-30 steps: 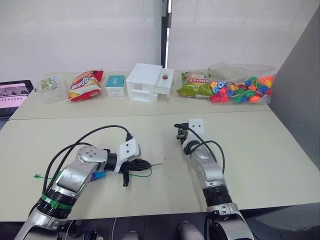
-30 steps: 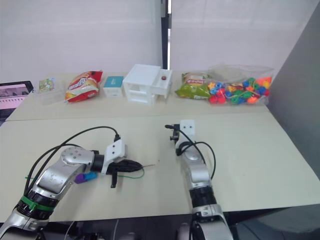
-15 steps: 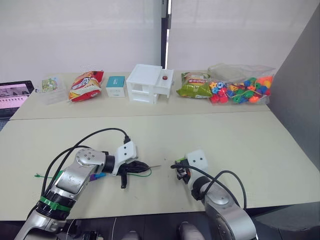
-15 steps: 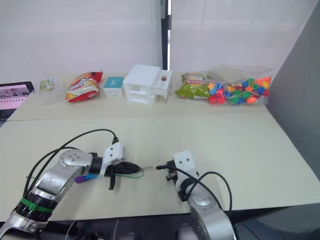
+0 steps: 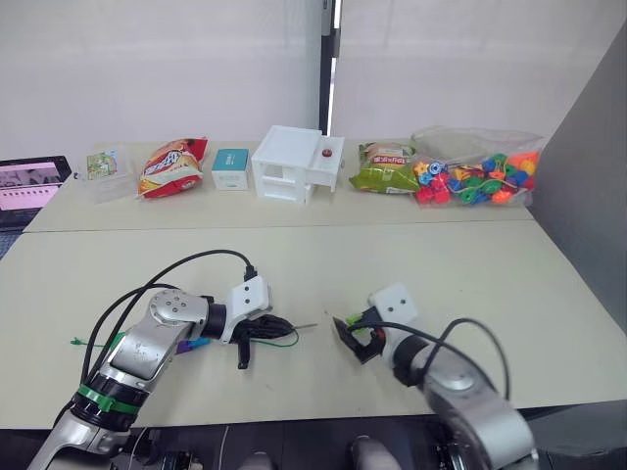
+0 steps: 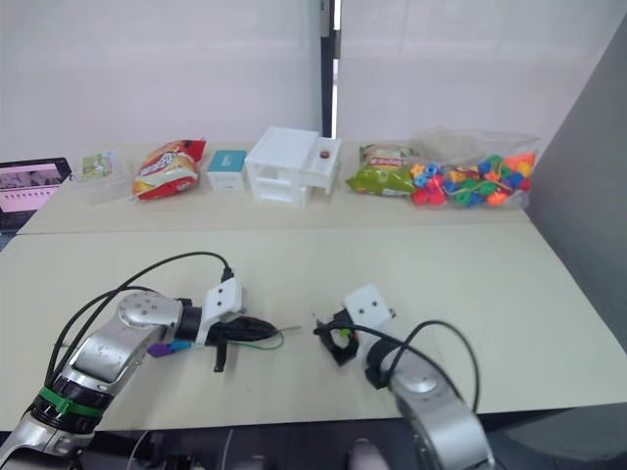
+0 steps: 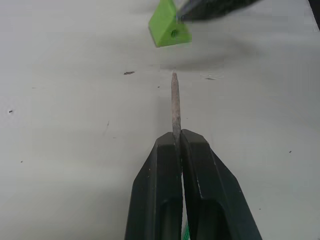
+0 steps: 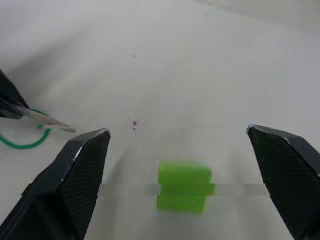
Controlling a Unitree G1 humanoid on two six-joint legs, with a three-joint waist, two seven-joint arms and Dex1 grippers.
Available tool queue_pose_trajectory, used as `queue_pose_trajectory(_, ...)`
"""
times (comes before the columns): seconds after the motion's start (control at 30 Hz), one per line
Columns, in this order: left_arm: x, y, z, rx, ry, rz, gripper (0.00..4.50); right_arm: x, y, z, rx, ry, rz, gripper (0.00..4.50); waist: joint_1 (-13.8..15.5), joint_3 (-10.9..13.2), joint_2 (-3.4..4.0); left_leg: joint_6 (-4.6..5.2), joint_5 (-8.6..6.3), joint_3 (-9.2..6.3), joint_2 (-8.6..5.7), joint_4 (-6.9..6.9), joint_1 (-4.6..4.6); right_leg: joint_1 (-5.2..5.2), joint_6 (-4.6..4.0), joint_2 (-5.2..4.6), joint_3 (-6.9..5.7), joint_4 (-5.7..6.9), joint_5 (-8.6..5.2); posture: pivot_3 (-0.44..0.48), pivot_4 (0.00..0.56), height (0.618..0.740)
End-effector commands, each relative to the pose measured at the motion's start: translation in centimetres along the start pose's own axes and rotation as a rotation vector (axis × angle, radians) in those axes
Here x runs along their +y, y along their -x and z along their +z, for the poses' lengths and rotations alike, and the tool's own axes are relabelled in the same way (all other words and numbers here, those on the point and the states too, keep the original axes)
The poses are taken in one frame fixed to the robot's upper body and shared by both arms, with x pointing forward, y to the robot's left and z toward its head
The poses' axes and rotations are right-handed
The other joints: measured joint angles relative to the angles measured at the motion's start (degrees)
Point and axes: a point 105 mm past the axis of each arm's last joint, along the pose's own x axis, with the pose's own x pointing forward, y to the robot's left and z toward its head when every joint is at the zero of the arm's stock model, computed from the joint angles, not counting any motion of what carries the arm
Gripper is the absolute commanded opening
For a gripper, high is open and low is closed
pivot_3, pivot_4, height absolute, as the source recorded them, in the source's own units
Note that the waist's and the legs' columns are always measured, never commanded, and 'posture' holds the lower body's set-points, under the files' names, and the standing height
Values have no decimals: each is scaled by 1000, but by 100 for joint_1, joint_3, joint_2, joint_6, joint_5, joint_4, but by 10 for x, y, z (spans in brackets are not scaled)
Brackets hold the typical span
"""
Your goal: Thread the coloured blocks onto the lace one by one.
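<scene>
My left gripper point(image 7: 176, 136) is shut on the lace's stiff pale tip point(image 7: 175, 100), which points at a green block point(image 7: 167, 29). The lace's green string point(image 5: 285, 341) loops behind the gripper, and its far end point(image 5: 74, 343) lies at the left. A purple and a blue block point(image 6: 167, 347) sit by my left forearm. My right gripper point(image 8: 177, 131) is open, fingers spread wide, and the green block point(image 8: 183, 192) lies between them, touching neither. The block rests on the table.
A clear bag of coloured blocks point(image 5: 475, 181) lies at the back right beside a green snack bag point(image 5: 384, 168). A white box point(image 5: 297, 164), a small teal box point(image 5: 230, 168), a red snack bag point(image 5: 168, 168) and a laptop point(image 5: 29, 186) line the far table.
My right arm has drawn back from mid-table to just in front of the lace tip, and its fingers have opened off the green block. My left gripper has stayed put.
</scene>
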Motion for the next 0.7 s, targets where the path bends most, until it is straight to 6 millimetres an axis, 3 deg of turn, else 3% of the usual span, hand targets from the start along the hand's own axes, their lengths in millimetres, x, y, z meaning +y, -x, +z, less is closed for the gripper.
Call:
queue_pose_trajectory(0.03, 5, 2, 14, -31, -38, 15, 0, 2, 11, 19, -25, 111, 278, 4490, 9, 2, -1, 0, 0, 1, -1, 2, -1, 0, 0, -1, 1, -3, 0, 0, 150, 740)
queue_pose_trajectory(0.13, 6, 1, 14, -33, -37, 15, 0, 1, 21, 15, 42, 184, 518, 4490, 29, 3, -2, 1, 0, 4, 0, 6, -4, 9, 0, -1, 0, -16, 0, 0, 150, 740)
queue_pose_trajectory(0.2, 5, -1, 15, -34, -37, 9, 0, -10, 16, 11, 88, 269, 614, 4490, 36, 3, -3, 6, -3, 3, 1, 4, -1, 10, 0, 1, -1, -13, 0, 0, 150, 740)
queue_pose_trajectory(0.33, 3, -2, 15, -35, -40, 4, 0, -29, 0, 7, 127, 386, 710, 4490, 4, 6, -6, 7, -4, 14, 1, 7, -1, 7, 0, 0, 3, -18, 0, 0, 150, 740)
queue_pose_trajectory(0.47, -1, -3, 15, -41, -40, 4, 0, -45, -21, -14, 229, 548, 841, 4490, -8, 6, -6, 7, -4, 13, 0, 9, -5, 2, 0, -3, 4, -10, 1, 0, 150, 740)
queue_pose_trajectory(0.7, -5, -2, 12, -42, -32, 17, 0, -46, -34, -26, 259, 587, 960, 4490, 30, 7, -5, 7, -4, 10, -1, 14, -19, -14, -2, -9, 2, -6, 2, 0, 150, 740)
